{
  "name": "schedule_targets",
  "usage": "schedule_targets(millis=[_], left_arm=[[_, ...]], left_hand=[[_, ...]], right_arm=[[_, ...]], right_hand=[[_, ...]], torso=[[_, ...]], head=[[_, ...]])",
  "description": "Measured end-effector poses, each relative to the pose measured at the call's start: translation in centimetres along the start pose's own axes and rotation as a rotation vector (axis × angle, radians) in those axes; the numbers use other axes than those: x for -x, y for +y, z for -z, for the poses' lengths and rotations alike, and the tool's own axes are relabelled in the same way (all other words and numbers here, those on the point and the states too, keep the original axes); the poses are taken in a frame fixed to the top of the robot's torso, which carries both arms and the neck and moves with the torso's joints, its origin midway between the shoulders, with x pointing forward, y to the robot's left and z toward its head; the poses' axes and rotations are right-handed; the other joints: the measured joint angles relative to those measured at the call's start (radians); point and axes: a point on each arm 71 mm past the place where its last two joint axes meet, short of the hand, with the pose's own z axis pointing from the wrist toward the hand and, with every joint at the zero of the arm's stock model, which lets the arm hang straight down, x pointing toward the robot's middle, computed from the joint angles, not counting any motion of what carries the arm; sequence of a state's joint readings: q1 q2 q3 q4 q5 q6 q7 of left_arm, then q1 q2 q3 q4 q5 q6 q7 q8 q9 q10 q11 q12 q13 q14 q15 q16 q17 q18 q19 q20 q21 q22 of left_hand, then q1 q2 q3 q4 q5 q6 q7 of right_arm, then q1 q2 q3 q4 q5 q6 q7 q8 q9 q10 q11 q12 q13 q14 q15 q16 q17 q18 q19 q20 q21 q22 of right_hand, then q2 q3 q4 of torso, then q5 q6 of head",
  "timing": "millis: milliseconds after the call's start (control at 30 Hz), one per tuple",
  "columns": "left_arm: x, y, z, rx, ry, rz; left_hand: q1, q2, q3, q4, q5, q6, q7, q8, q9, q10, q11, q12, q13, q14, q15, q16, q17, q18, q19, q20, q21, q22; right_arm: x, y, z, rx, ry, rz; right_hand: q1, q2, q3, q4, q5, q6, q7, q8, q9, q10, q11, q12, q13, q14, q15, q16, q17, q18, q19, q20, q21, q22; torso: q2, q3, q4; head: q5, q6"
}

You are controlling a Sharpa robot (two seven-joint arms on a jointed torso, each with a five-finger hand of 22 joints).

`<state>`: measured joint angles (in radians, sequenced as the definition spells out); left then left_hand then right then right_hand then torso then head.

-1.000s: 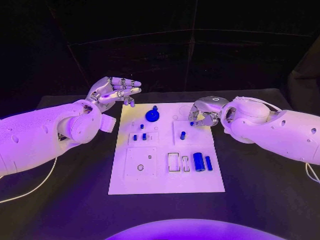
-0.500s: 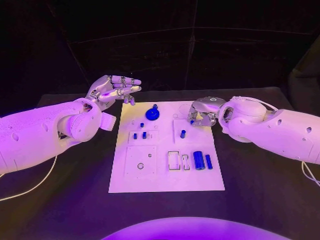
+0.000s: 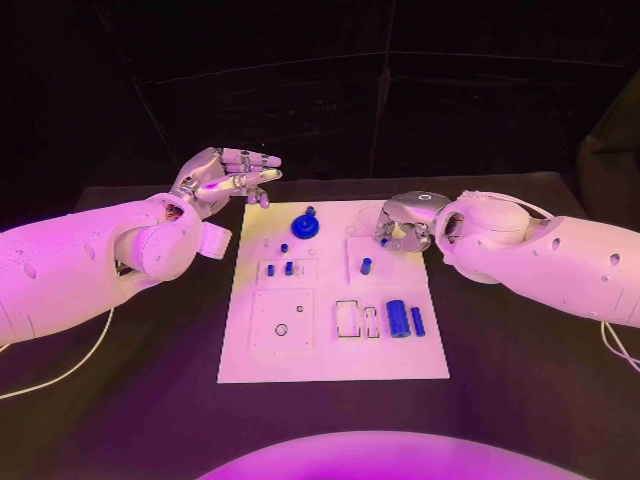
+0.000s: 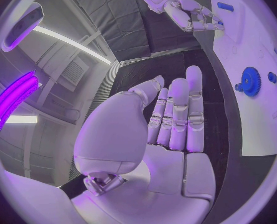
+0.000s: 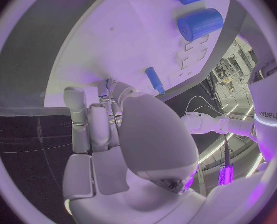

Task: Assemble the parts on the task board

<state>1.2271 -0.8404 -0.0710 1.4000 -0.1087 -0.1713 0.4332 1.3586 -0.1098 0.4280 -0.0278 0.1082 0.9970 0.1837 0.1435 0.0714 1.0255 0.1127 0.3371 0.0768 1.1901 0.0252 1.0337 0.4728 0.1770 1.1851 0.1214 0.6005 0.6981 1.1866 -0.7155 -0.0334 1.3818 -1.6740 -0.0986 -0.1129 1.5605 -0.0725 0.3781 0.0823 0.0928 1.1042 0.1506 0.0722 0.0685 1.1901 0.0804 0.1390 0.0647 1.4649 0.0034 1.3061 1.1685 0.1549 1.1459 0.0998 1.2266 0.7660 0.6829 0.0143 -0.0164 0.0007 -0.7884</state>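
Task board [image 3: 327,345] smooth matt white; table [image 3: 522,400] matt black.

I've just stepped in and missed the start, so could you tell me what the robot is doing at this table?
It is assembling small blue parts on the white task board. The right hand is down over the board's far right corner, fingers curled; whether it holds a piece I cannot tell. The left hand is raised off the board's far left corner, open and holding nothing. A blue gear, a thick cylinder and a thin rod lie on the board.
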Motion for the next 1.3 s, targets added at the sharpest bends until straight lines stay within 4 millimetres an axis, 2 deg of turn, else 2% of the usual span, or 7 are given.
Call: schedule_targets(millis=[200, 333, 1033, 1200, 1300], left_arm=[[0.1, 0.0, 0.0, 0.0, -0.002, -0.001], [0.2, 0.0, 0.0, 0.001, -0.004, -0.002], [0.9, 0.1, -0.1, -0.007, -0.023, -0.01], [0.9, 0.1, -0.1, -0.008, -0.023, -0.01], [0.8, 0.1, -0.2, -0.009, -0.021, -0.01]], left_hand=[[0.0, 0.0, 0.0, 0.0, 0.0, -0.004, 0.004, 0.0, 0.0, 0.0, 0.0, 0.004, 0.0, -0.002, -0.002, 0.0, -0.001, 0.0, -0.002, -0.002, 0.0, -0.001], [0.0, 0.0, 0.003, -0.003, 0.0, -0.004, 0.004, 0.0, 0.0, 0.0, 0.0, 0.004, 0.0, -0.004, -0.004, 0.0, -0.002, 0.0, -0.003, -0.004, 0.0, -0.001], [0.005, 0.005, 0.007, -0.012, 0.004, -0.004, 0.004, 0.005, 0.0, 0.0, 0.0, 0.01, 0.0, -0.007, 0.0, 0.0, -0.006, 0.0, -0.004, -0.004, 0.0, -0.002], [0.005, 0.005, 0.007, -0.012, 0.004, -0.004, 0.004, 0.005, 0.0, 0.0, 0.0, 0.01, 0.0, -0.007, 0.0, 0.0, -0.005, 0.0, -0.004, -0.004, 0.0, -0.002], [0.005, 0.005, 0.007, -0.012, 0.004, -0.004, 0.004, 0.005, 0.0, 0.0, 0.0, 0.01, 0.0, -0.007, 0.0, 0.0, -0.005, 0.0, -0.003, -0.004, 0.0, -0.002]], right_arm=[[-0.1, 0.3, 0.1, -0.006, -0.015, 0.018], [-0.2, 0.4, 0.4, -0.01, -0.027, 0.027], [0.7, 0.9, 2.4, -0.009, -0.121, -0.023], [1.1, 2.3, 3.1, 0.029, -0.143, -0.048], [1.4, 3.9, 3.4, 0.069, -0.155, -0.065]], right_hand=[[-0.026, -0.006, 0.044, -0.022, 0.0, 0.007, 0.0, 0.0, 0.0, 0.007, 0.0, -0.009, 0.0, 0.0, 0.0, 0.0, 0.0, 0.0, 0.0, 0.0, 0.007, 0.01], [-0.049, -0.018, 0.075, -0.04, 0.0, 0.007, 0.0, 0.0, 0.0, 0.007, 0.0, -0.013, 0.0, 0.0, 0.0, 0.004, -0.003, 0.0, 0.0, 0.0, 0.012, 0.015], [-0.071, -0.032, 0.099, -0.052, 0.0, 0.007, 0.0, 0.0, -0.001, 0.007, 0.0, -0.021, 0.001, 0.0, 0.0, 0.009, -0.001, 0.0, 0.003, 0.004, 0.023, 0.034], [-0.071, -0.032, 0.104, -0.057, 0.0, 0.007, 0.0, 0.0, -0.001, 0.007, 0.0, -0.021, 0.001, 0.0, 0.0, 0.009, 0.0, 0.0, 0.009, 0.002, 0.027, 0.038], [-0.075, -0.028, 0.107, -0.061, 0.0, 0.007, 0.0, 0.0, -0.001, 0.007, 0.0, -0.021, 0.001, 0.0, 0.0, 0.012, 0.001, 0.0, 0.011, 0.004, 0.029, 0.041]], torso=[[0.0, 0.0001, -0.0008], [0.0, 0.0002, -0.0012], [0.0, -0.0004, -0.0005], [0.0, -0.0004, -0.0003], [0.0, -0.0002, -0.0003]], head=[[-0.002, 0.0], [-0.003, 0.001], [-0.006, 0.007], [0.003, 0.007], [0.009, 0.006]])
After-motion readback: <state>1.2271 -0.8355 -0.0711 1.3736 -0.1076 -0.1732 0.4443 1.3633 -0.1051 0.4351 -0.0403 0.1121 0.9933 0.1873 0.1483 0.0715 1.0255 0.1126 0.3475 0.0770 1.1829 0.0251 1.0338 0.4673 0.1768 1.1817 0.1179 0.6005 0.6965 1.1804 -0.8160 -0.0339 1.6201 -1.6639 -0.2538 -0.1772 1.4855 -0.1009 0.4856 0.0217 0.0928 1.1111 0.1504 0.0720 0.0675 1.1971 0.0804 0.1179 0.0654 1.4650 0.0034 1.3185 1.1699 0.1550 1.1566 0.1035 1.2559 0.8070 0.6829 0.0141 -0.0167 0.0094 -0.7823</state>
